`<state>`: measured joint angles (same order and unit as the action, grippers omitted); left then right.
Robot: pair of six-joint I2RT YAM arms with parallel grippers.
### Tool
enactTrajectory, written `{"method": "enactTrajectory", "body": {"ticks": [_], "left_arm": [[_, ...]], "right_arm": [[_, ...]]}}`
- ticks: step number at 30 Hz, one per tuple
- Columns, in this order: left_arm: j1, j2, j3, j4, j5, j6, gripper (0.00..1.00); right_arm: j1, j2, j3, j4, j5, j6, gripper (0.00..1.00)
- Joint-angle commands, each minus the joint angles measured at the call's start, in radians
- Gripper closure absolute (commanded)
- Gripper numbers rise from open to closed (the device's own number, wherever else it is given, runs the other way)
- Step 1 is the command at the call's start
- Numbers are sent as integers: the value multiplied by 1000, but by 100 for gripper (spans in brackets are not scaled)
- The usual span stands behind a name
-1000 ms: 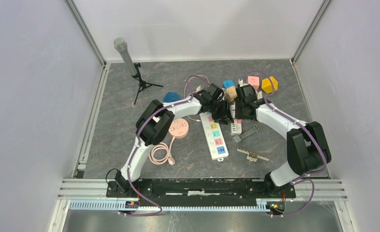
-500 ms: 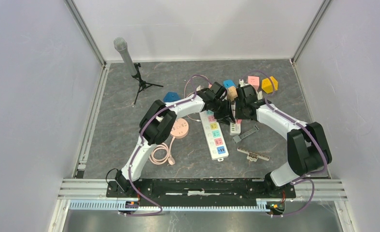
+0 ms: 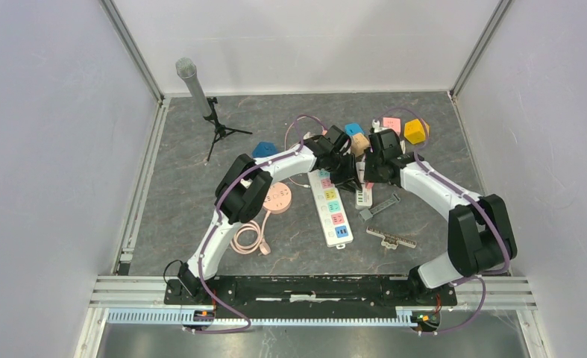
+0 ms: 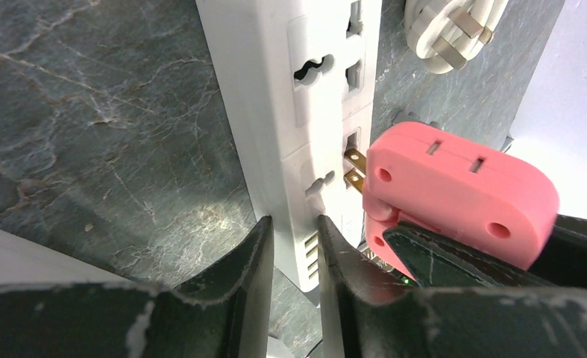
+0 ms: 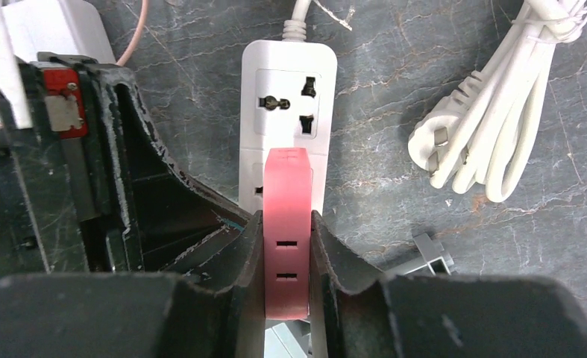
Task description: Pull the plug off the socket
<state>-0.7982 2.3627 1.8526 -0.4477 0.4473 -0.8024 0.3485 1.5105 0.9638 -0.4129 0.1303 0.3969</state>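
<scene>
A white power strip point(image 4: 275, 112) lies on the dark stone table. My left gripper point(image 4: 296, 231) is partly closed at the strip's near end, one finger by its side, the other over its top face. My right gripper point(image 5: 286, 224) is shut on a flat pink plug point(image 5: 286, 186), held just over the strip point(image 5: 290, 82). In the left wrist view the pink plug point(image 4: 454, 194) is tilted, with its two brass prongs point(image 4: 356, 168) mostly bared at the socket slots. In the top view the left gripper point(image 3: 347, 170) and the right gripper point(image 3: 368, 170) meet over the strip point(image 3: 362, 197) at the table's middle.
A coiled white cable with a plug point(image 5: 484, 142) lies right of the strip. A longer strip with coloured sockets point(image 3: 330, 209), a pink round reel point(image 3: 275, 198), coloured adapters point(image 3: 415, 131), a grey comb-like bar point(image 3: 391, 238) and a microphone on a tripod point(image 3: 201, 97) stand around.
The right arm's elbow has shifted a little to the right and its wrist has moved slightly back. The left arm has edged towards the strip and stays there.
</scene>
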Motion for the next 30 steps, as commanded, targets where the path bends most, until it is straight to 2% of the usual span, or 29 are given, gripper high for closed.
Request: {"method": "enactTrajectory", "body": {"ticks": [1, 6, 10, 15, 18, 22, 25, 26, 30], "left_arm": [[-16, 55, -20, -157, -93, 73, 68], [-16, 49, -16, -161, -92, 76, 68], [-13, 24, 52, -159, -41, 105, 62], [-13, -55, 230, -160, 32, 167, 45], [-12, -135, 273, -158, 31, 211, 33], [-3, -265, 192, -158, -19, 255, 19], [4, -376, 84, -158, -81, 286, 10], [5, -412, 40, -157, -115, 300, 2], [5, -591, -162, -147, -275, 361, 0]], "right_arm": [[-8, -56, 22, 63, -27, 17, 100], [-33, -76, 46, 36, 9, -8, 100], [-77, -120, 66, 11, 47, -36, 100], [-183, -194, 62, -33, 104, -78, 100], [-257, -245, 8, -34, 117, -89, 100], [-401, -288, -89, -9, 57, -62, 100], [-519, -317, -201, 82, -121, -17, 98], [-548, -322, -240, 121, -194, -1, 95], [-640, -332, -344, 237, -344, 82, 84]]}}
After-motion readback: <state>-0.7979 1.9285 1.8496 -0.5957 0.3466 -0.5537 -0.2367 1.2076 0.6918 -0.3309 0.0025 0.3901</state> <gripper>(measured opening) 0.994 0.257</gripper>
